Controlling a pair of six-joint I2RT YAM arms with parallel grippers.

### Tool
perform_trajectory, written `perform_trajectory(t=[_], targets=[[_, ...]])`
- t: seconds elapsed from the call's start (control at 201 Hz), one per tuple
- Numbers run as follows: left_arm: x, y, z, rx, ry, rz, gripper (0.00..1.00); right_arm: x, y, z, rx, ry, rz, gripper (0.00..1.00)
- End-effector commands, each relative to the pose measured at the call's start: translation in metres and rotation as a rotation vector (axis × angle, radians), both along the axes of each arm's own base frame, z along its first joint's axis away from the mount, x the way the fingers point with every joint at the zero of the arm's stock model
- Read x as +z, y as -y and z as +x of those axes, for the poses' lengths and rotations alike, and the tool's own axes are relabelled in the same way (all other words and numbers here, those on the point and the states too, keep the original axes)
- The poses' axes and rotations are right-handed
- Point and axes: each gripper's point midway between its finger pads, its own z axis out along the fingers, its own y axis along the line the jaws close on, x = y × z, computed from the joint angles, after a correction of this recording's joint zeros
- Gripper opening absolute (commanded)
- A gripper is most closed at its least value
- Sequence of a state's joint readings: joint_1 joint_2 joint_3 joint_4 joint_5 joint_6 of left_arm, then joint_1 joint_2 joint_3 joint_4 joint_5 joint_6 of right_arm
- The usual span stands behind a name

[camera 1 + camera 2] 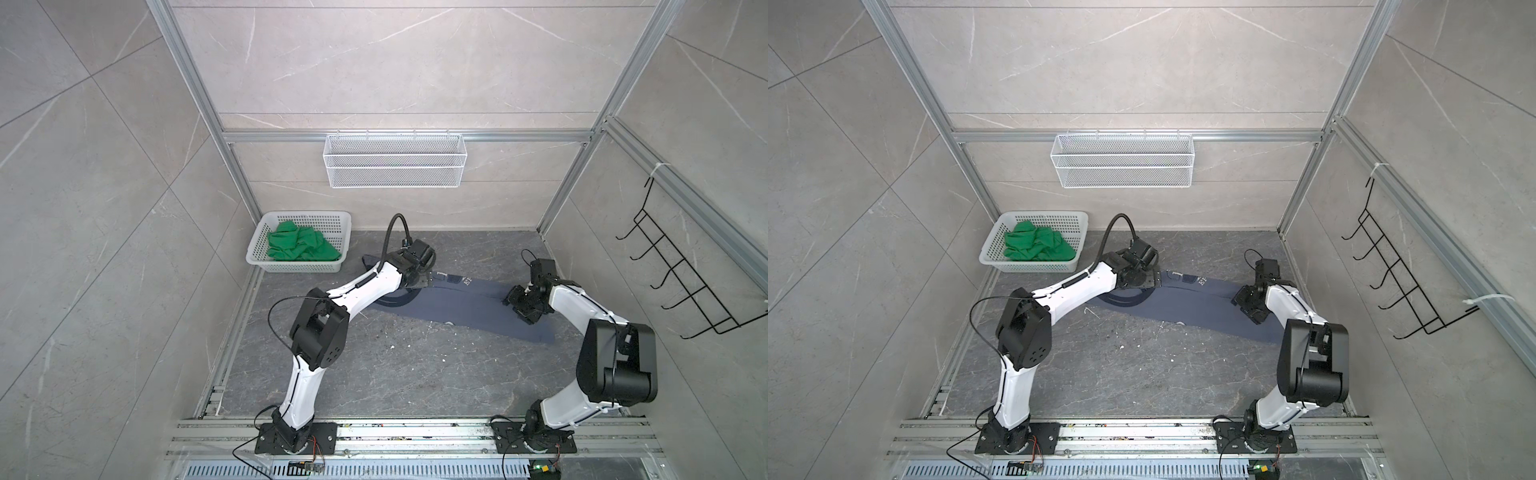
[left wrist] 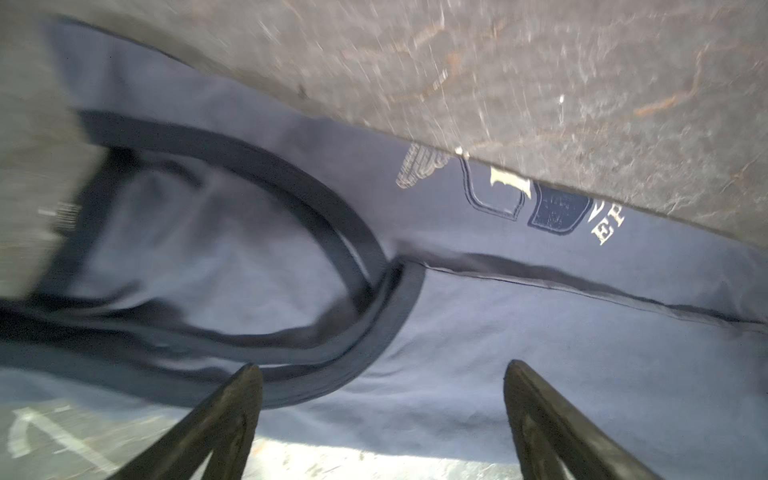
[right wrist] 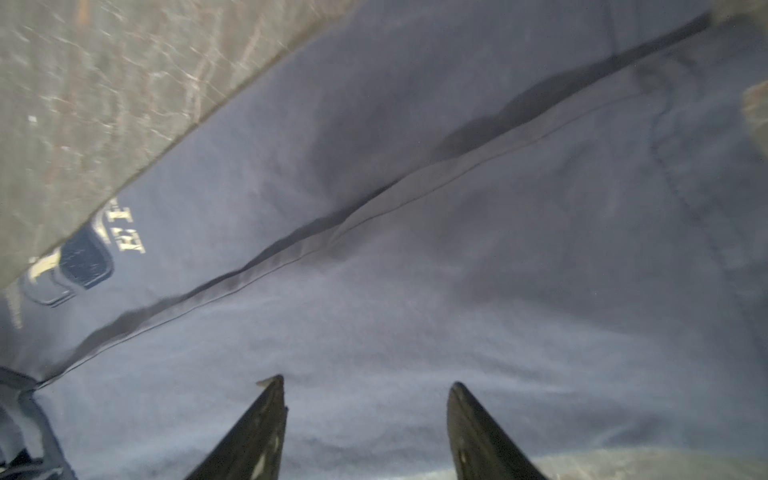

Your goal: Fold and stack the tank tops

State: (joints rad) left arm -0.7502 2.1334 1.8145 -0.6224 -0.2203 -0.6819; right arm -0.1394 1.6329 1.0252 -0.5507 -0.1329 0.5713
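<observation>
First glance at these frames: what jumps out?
The bright green tank top, crumpled in the white basket at the back left, stands out most. At centre, the slate-blue tank top lies folded into a long strip, the left gripper and right gripper open near its ends.

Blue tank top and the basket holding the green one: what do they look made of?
Blue tank top: soft matte knit, likely cotton jersey; it drapes, creases, shows stitched seams. Basket: probably white plastic; rigid, moulded grid of holes.
</observation>
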Motion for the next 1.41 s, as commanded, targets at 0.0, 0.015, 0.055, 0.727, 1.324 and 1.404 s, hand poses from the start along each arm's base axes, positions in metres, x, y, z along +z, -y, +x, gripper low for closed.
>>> perform_trajectory(t=[0.0,0.015,0.055,0.727,1.324,1.404], targets=[[-0.039,0.008,-0.001,-0.015,-0.104,0.016,0.9,-0.007,0.005,0.001,-0.001,-0.044,-0.023,0.63],[-0.042,0.008,0.0,-0.017,-0.109,0.022,0.9,-0.009,0.005,0.0,-0.002,-0.049,-0.024,0.63],[-0.05,0.01,0.002,-0.021,-0.123,0.038,0.89,-0.013,0.006,-0.002,-0.005,-0.065,-0.027,0.63],[-0.104,0.0,0.06,-0.237,-0.087,0.169,0.86,-0.055,-0.065,-0.092,0.098,-0.21,0.118,0.64],[-0.074,0.05,0.074,-0.439,-0.013,0.071,0.88,-0.035,-0.18,-0.153,0.288,-0.143,0.097,0.67],[-0.045,0.046,0.075,-0.433,0.011,0.087,0.89,-0.019,-0.167,-0.148,0.289,-0.111,0.019,0.68]])
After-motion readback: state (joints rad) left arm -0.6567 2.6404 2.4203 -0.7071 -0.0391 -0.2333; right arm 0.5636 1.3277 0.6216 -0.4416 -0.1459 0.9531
